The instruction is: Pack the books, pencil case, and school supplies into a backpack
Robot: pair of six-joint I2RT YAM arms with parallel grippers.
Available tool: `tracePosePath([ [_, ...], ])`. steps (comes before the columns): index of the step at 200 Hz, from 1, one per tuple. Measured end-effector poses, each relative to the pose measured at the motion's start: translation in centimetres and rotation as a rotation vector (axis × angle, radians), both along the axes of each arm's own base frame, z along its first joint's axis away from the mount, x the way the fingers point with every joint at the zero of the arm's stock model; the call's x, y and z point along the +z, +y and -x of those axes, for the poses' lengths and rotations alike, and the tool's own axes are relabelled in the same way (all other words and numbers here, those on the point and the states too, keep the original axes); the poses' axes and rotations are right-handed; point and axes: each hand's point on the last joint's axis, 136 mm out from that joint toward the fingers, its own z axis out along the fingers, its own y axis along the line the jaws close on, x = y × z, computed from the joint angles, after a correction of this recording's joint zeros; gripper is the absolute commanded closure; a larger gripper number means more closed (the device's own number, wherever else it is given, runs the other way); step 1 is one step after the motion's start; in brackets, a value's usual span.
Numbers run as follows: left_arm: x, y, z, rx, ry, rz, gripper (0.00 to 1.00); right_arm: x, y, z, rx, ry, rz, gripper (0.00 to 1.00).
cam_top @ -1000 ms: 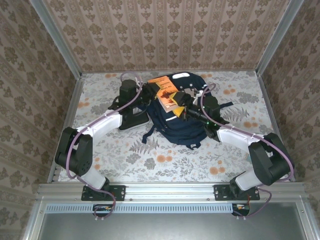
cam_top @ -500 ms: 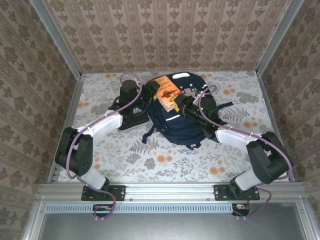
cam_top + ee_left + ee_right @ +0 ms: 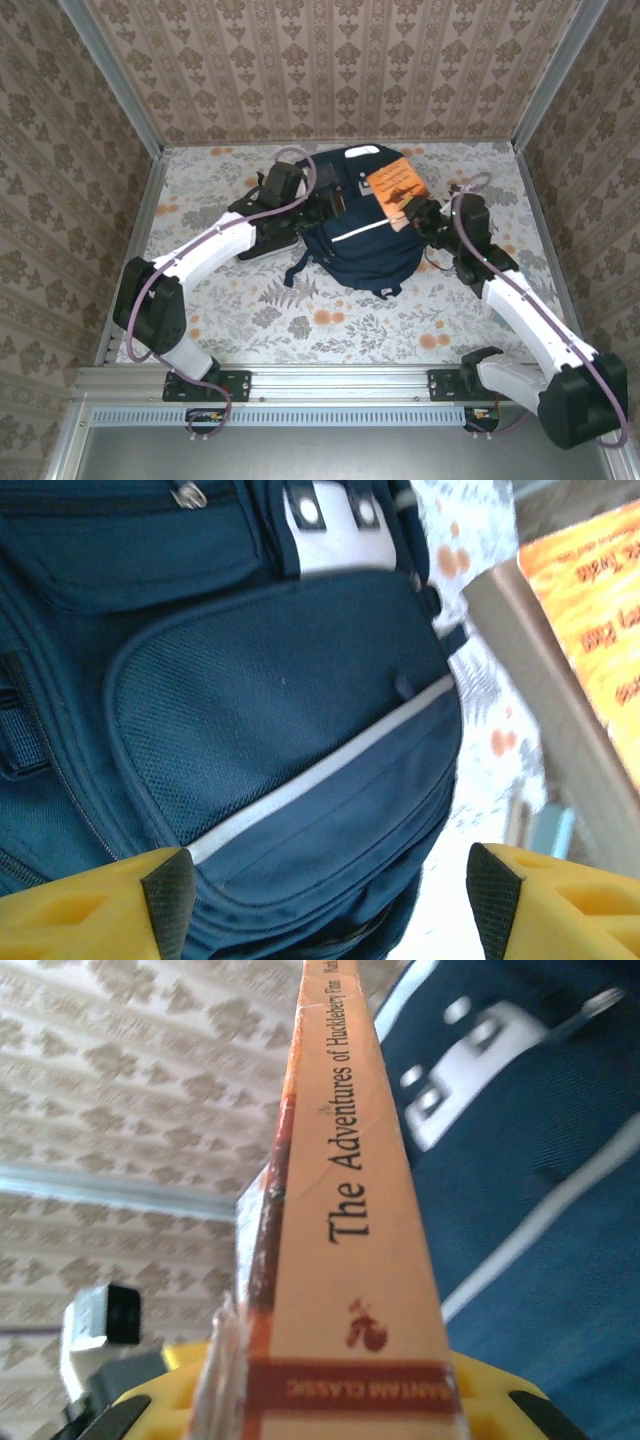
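The navy backpack lies flat mid-table, its white-striped front pocket under my left wrist camera. My left gripper hovers over the backpack's upper left and is open, its black pads wide apart around nothing. My right gripper is shut on the small orange book, held above the backpack's upper right. The book's spine stands up between the yellow jaws of that gripper. Its orange cover shows at the right of the left wrist view. I cannot pick out the pencil case.
A flat black thing lies on the floral tablecloth left of the backpack, partly under my left arm; I cannot tell what it is. Patterned walls close in the back and sides.
The orange book passed from my left gripper to my right. The right gripper shut on it and carried it right. The left gripper opened and moved right over the backpack.
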Motion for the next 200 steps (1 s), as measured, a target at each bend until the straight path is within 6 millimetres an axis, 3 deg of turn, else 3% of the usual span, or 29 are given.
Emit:
tracePosePath([
  [34, -1.5, -2.8, 1.8, -0.168, -0.098, -0.213, 0.2, -1.2, -4.1, 1.9, -0.074, 0.064, 0.117, 0.77],
  [72, -4.7, -6.4, 3.0, -0.365, -0.158, -0.409, 0.15, -2.3, -7.1, 3.5, -0.122, 0.133, 0.189, 0.76],
  [110, -7.3, -8.7, 4.2, -0.545, -0.2, -0.559, 0.17, -3.0, -9.5, 4.9, -0.183, 0.181, 0.213, 0.76],
  [144, -8.8, -10.0, 4.2, -0.634, -0.23, -0.655, 0.24, -3.4, -10.5, 5.2, -0.21, 0.207, 0.21, 0.75],
  [200, -10.0, -10.2, 2.8, -0.682, -0.252, -0.757, 0.29, -3.9, -10.1, 5.4, -0.19, 0.218, 0.193, 0.75],
])
